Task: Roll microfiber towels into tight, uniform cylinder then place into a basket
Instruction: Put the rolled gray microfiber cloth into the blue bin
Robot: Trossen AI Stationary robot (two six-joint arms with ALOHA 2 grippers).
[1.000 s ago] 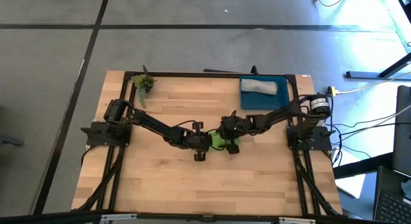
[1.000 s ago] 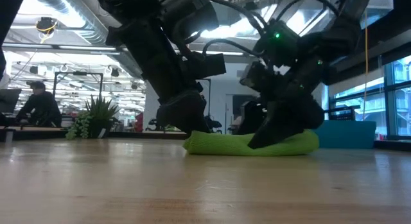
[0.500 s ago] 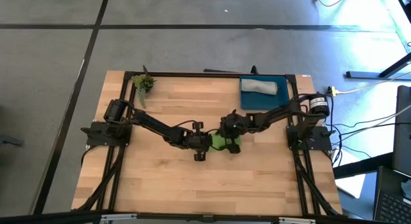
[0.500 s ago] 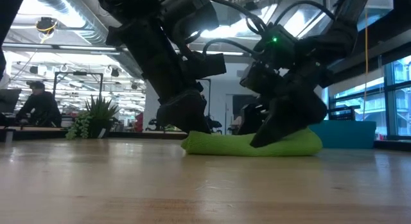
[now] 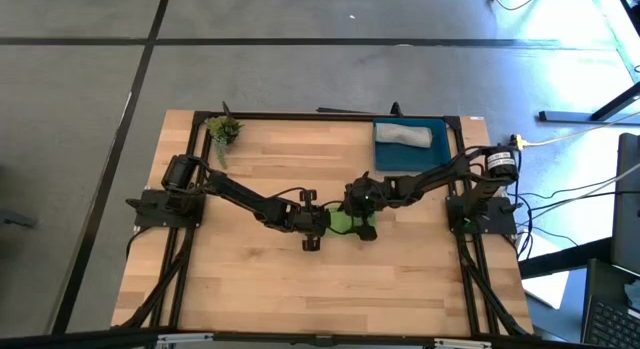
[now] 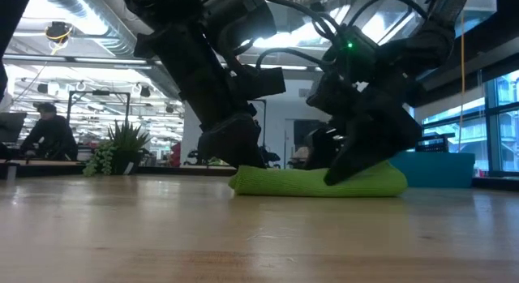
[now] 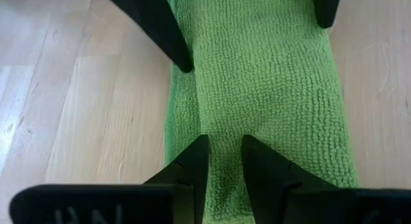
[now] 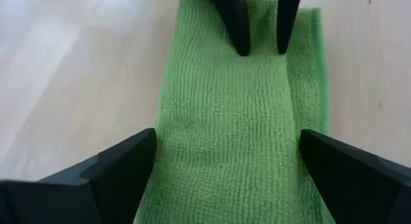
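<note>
Wooden boards make up the table (image 5: 250,279), and a green towel (image 6: 318,182) lies flat near its middle. This towel is folded into a long, thick strip, not yet a tight roll. It sits on the wood between the two robot claws.

The left claw (image 7: 223,161) is at one end of the green towel. Its two fingers (image 7: 192,166) are almost together, with only a thin slit between them, and their tips press down on the cloth. Whether they pinch a fold of it, I cannot tell.

The right claw (image 8: 226,165) is at the other end of the green towel. Its fingers (image 8: 122,163) are spread wide, one near each long edge of the strip, so this claw is open. It hangs over the cloth and grips nothing. From the side, both dark arms come down onto the towel, one at each end.

Farther from the green towel, at the back right corner of the table, sits the blue basket (image 5: 384,154). A grey towel (image 5: 404,135) lies inside it, rolled up.

At the back left corner, well apart from the green towel, stands a small green plant (image 5: 223,130).

Beyond the table is a big room with ceiling lights, and a person (image 6: 49,133) sits far off at a desk.
</note>
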